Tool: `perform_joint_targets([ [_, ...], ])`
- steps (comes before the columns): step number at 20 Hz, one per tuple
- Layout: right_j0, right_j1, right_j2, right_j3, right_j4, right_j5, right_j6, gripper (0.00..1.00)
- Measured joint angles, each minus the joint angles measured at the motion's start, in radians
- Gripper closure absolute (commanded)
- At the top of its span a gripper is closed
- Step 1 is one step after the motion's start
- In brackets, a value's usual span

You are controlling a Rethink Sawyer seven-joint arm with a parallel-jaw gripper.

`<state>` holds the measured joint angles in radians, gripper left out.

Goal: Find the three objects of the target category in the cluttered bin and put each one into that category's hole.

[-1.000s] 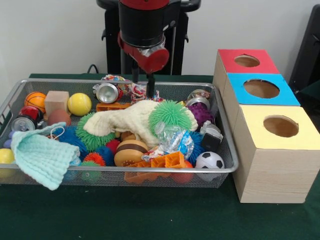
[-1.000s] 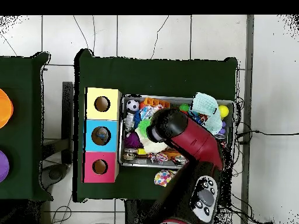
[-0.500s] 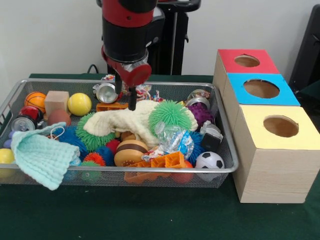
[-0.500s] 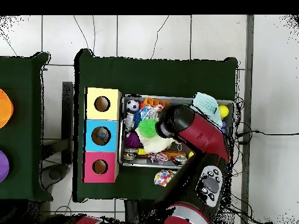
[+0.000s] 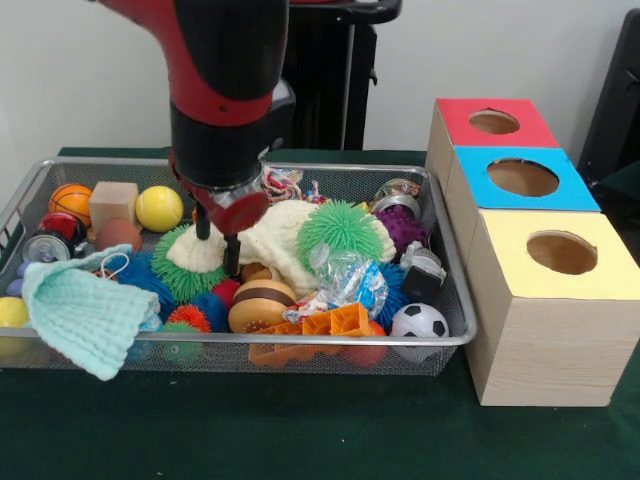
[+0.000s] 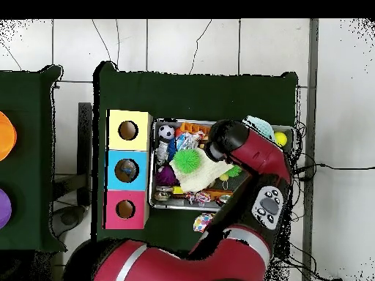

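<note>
Green table (image 5: 320, 440) | wire bin (image 5: 455, 300) (cluttered) | hand (image 5: 217, 240) open over cream cloth (image 5: 270, 240)

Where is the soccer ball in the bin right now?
In the front view the soccer ball sits in the bin's near right corner, beside the orange plastic piece and just in front of the small black toy, close to the yellow-topped box.

Red-and-black arm (image 5: 225, 80), thick cylindrical wrist (red rim), 2 thin black end effector (image 5: 217, 240) fingers.
</note>
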<state>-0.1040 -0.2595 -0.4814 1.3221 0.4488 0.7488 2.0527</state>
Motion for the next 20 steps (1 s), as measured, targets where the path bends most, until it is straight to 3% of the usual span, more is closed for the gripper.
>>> perform_joint_targets([
  [5,-0.001,0.072,0.000,-0.083,0.001,0.000,0.000,0.00],
  [20,0.015,0.089,0.000,-0.096,0.031,-0.011,0.000,0.00],
])
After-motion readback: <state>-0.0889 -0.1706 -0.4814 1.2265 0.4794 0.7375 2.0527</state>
